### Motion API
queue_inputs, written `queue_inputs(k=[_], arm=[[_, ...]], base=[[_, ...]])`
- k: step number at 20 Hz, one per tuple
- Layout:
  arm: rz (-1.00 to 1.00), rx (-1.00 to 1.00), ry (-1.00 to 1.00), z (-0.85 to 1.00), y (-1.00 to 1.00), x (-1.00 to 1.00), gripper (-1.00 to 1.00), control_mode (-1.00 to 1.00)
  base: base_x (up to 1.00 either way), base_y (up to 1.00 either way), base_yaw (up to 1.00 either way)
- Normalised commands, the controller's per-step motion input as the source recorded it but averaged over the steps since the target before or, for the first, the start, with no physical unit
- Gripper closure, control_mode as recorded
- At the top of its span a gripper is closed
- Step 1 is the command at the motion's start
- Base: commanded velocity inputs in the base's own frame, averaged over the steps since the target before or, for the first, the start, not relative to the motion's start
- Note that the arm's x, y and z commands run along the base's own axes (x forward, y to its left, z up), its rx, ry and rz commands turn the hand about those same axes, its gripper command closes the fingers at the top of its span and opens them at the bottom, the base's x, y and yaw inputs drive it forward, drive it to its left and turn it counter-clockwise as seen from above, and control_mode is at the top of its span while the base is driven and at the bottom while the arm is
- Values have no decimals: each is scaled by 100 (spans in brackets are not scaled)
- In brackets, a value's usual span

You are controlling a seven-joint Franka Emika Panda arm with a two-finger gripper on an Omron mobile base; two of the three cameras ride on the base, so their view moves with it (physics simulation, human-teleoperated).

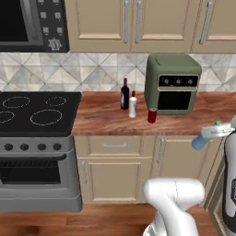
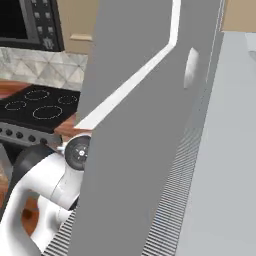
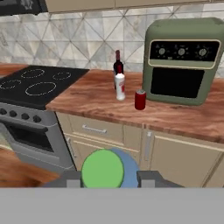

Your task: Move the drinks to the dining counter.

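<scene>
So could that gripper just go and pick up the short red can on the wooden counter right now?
Probably not yet. The gripper is already shut on a blue-green bottle with a green cap, off the counter's front edge. The short red can itself stands free on the wooden counter, beside the olive toaster oven.

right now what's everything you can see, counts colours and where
dark glass wine bottle with red cap: one, on the reddish wood counter by the tiled backsplash
white bottle with red cap: one, just right of and in front of the wine bottle
short red can: one, before the oven's left corner
olive-green countertop toaster oven: one, on the counter, right
black glass cooktop on a grey range: one, left of the counter
black microwave: one, above the range
beige wall cabinets: a row, above the backsplash
blue-green bottle with green cap: one, lying sideways between the tool's fingers, off the counter
tool: one, dark tips, closed on the blue-green bottle
</scene>
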Motion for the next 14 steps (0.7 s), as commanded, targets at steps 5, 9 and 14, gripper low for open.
queue_inputs(k=[5, 9, 14], arm=[[0, 0, 0, 0, 0, 0, 100, 100], [0, 0, 0, 0, 0, 0, 100, 100], [0, 0, 0, 0, 0, 0, 100, 100]], base=[[0, 29, 40], [0, 47, 42], [3, 58, 41]])
